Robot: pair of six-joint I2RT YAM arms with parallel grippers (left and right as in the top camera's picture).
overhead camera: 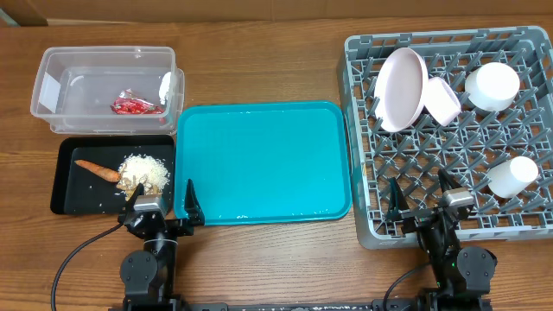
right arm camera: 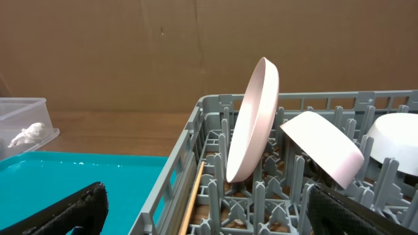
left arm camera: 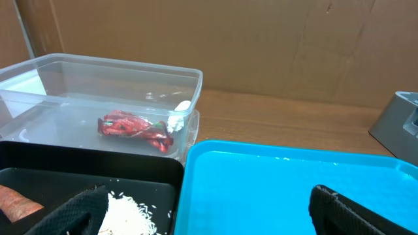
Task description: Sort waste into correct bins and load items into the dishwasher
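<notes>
Jaws on left arm (overhead camera: 143, 266) and right arm (overhead camera: 469, 263) gape wide, holding nothing.

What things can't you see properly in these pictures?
1. The chopsticks: the right wrist view shows only one thin stick, cut off by the bottom edge. From overhead they are too thin to find.
2. The carrot: in the left wrist view it is cut off by the left edge.
3. The cup: in the right wrist view it is cut off by the right edge.

A teal tray (overhead camera: 263, 164) rests on the wooden table (overhead camera: 259, 52) — cardboard (left arm camera: 261, 46) behind.
</notes>
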